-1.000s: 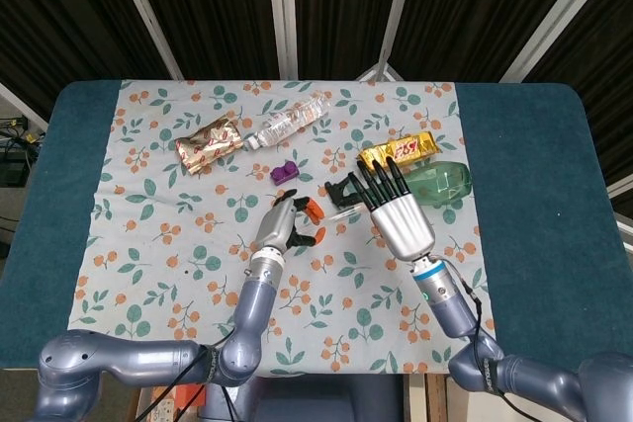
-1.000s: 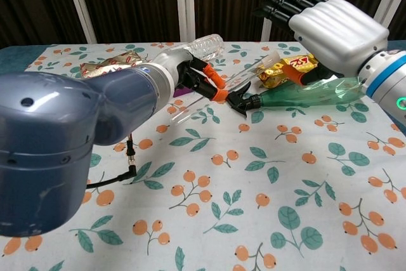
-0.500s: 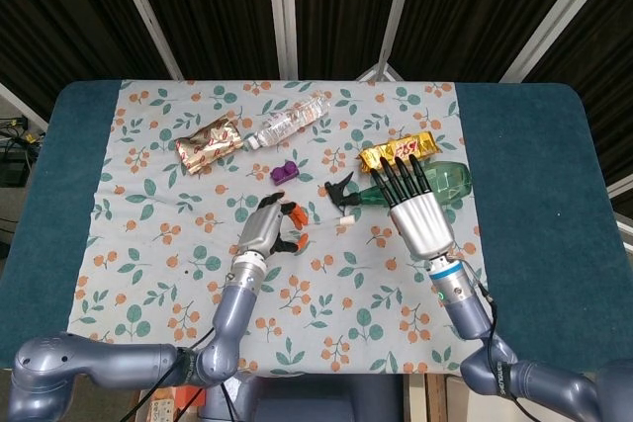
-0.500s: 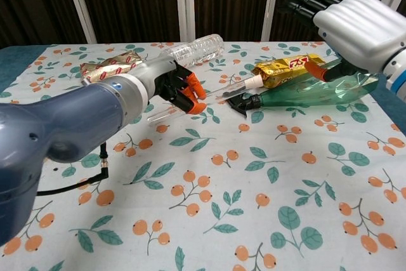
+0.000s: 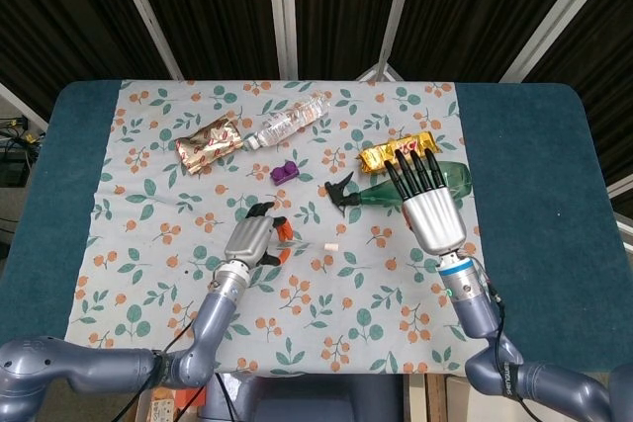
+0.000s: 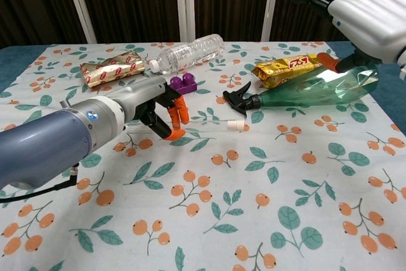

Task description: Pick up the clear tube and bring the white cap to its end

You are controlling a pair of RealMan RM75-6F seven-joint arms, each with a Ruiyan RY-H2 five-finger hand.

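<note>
Looking down on the desk, we see the clear tube held just above the flowered cloth with the white cap at its end. Our left robot hand has its fingers curled over the tube's other end, gripping it. Our right robot hand hovers with fingers straight, empty, above the green spray bottle

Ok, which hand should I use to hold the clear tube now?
Left. The left hand holds the clear tube between its fingers, its fingertips near the tube's end. The right hand hovers raised over the green spray bottle, farther away.
</note>
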